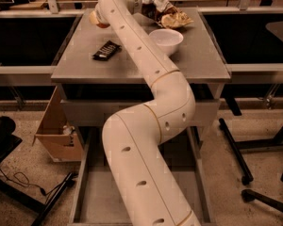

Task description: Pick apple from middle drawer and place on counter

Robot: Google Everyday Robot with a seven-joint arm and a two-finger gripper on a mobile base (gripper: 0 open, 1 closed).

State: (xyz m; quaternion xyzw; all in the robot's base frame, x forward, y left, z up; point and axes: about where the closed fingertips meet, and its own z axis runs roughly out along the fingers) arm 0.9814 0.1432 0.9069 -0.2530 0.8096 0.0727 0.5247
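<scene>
My arm reaches up from the bottom of the camera view to the far left part of the counter [203, 60]. My gripper [97, 19] is at the arm's end, mostly hidden behind the wrist, low over the counter's back left area. It is shut on the apple [101, 22], of which only a red-orange and yellowish bit shows. The middle drawer [87, 197] stands pulled open below the counter, its floor bare where the arm does not cover it.
A white bowl [166, 40] and a black flat packet [106, 50] lie on the counter. A crumpled snack bag [170, 14] sits at the back. A cardboard box [54, 133] stands on the floor at left, and chair legs [236, 145] at right.
</scene>
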